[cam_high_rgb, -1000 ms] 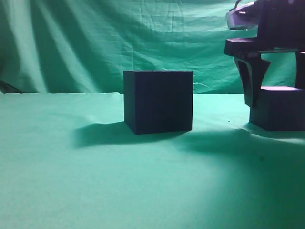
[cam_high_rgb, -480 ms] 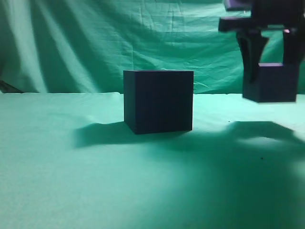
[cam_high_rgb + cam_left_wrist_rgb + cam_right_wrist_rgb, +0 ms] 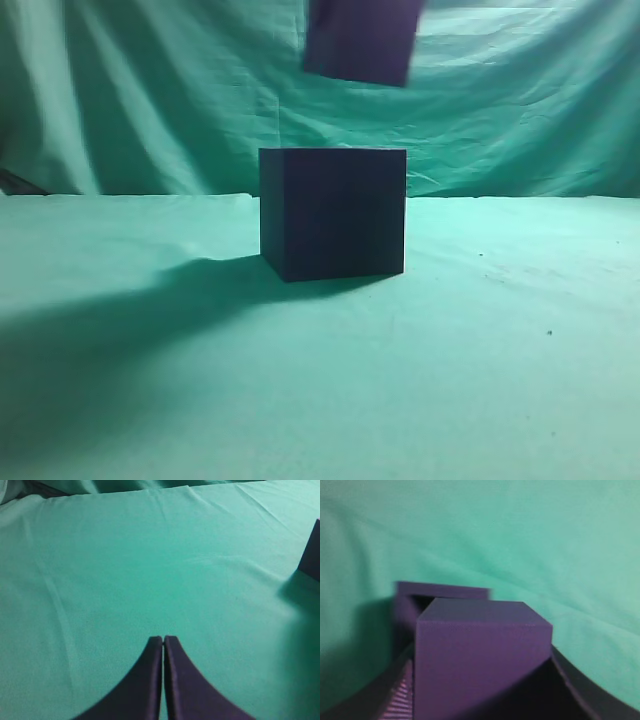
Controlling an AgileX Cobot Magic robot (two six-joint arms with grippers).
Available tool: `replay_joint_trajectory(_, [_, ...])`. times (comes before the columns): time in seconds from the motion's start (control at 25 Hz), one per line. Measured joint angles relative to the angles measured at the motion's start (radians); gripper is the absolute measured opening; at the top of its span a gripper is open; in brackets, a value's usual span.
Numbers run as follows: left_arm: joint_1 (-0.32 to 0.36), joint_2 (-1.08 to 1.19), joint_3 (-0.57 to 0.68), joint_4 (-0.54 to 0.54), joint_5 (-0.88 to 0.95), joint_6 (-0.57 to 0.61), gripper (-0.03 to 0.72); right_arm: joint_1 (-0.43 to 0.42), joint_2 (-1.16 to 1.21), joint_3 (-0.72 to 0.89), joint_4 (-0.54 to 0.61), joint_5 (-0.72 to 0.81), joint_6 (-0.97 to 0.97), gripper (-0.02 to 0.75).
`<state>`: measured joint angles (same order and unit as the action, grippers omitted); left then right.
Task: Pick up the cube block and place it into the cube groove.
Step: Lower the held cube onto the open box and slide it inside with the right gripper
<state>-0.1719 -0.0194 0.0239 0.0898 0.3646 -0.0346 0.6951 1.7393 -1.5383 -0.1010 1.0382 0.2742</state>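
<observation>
Right wrist: right gripper point(image 3: 480, 690) clamps cube block point(image 3: 480, 655)

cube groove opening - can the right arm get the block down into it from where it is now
Probably yes. The cube block hangs in the air above the cube groove, held in the right end effector, and the right wrist view shows the groove's open top just beyond it, unobstructed.

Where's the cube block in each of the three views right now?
Exterior view: cube block at top centre, in the air above the cube groove.
Left wrist view: not in it; only a dark corner at the right edge.
Right wrist view: fills the lower centre, between the right claw's fingers.
Shared landmark: the cube groove, behind the block.
</observation>
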Motion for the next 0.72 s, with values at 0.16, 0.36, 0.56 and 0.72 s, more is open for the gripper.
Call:
replay_joint_trajectory(0.16, [0.000, 0.000, 0.000, 0.000, 0.000, 0.000, 0.000, 0.055, 0.047, -0.032, 0.007, -0.004, 0.000, 0.427])
replay_joint_trajectory(0.36, [0.000, 0.000, 0.000, 0.000, 0.000, 0.000, 0.000, 0.061, 0.109, -0.051, 0.007, -0.004, 0.028, 0.427])
replay_joint_trajectory(0.56, [0.000, 0.000, 0.000, 0.000, 0.000, 0.000, 0.000, 0.061, 0.141, -0.054, 0.005, 0.000, 0.043, 0.427])
replay_joint_trajectory(0.72, [0.000, 0.000, 0.000, 0.000, 0.000, 0.000, 0.000, 0.061, 0.145, -0.061, -0.011, 0.017, 0.052, 0.427])
